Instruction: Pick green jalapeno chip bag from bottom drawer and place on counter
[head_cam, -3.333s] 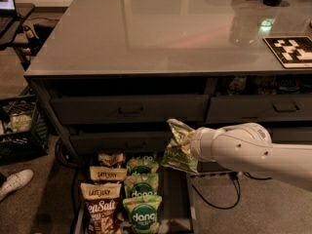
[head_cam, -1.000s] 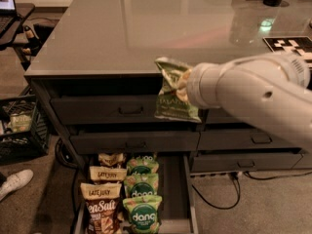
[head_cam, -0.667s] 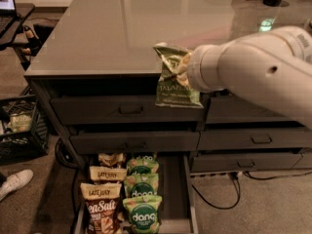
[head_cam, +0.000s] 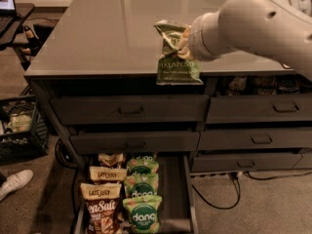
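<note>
The green jalapeno chip bag (head_cam: 176,57) hangs upright in my gripper (head_cam: 184,39), which is shut on the bag's upper right edge. The bag is in the air over the front edge of the counter (head_cam: 122,28), its lower half in front of the cabinet's top rim. My white arm reaches in from the upper right. The bottom drawer (head_cam: 176,194) stands pulled open below, with rows of bright green dang bags (head_cam: 142,199) and brown-and-cream Late July bags (head_cam: 103,194) in it.
Closed dark drawers with bar handles (head_cam: 130,110) fill the cabinet front. A black crate (head_cam: 19,130) sits on the floor at left, a white shoe (head_cam: 14,183) below it. A cable (head_cam: 229,194) loops on the floor at right. A desk (head_cam: 12,13) stands far left.
My gripper has lifted the chip bag from just above the open drawer up past the cabinet front to the counter's front edge, moving up and slightly left.
</note>
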Robot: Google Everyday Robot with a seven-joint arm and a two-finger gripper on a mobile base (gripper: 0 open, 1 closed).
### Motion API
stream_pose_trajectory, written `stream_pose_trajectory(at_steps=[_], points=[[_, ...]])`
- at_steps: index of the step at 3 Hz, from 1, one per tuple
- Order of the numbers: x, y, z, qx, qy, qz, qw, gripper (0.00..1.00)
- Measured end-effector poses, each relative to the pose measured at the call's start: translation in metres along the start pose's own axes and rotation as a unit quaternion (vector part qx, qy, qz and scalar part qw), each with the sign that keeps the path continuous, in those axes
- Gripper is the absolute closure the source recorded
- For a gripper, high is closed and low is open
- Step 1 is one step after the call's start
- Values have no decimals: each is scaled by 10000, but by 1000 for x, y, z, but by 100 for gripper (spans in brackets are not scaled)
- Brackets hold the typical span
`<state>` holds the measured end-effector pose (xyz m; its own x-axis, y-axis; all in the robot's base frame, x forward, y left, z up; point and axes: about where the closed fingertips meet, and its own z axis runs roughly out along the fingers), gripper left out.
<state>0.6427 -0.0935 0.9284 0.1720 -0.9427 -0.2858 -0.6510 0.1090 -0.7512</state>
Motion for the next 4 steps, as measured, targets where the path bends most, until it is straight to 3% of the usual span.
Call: stream_pose_trajectory(at_steps=[2, 3, 4], points=[[-7, -68, 33, -107, -53, -275, 9995, 100], [-13, -86, 55, -230, -111, -341, 9991, 100], [-14, -87, 81, -438, -160, -324, 9984, 100]])
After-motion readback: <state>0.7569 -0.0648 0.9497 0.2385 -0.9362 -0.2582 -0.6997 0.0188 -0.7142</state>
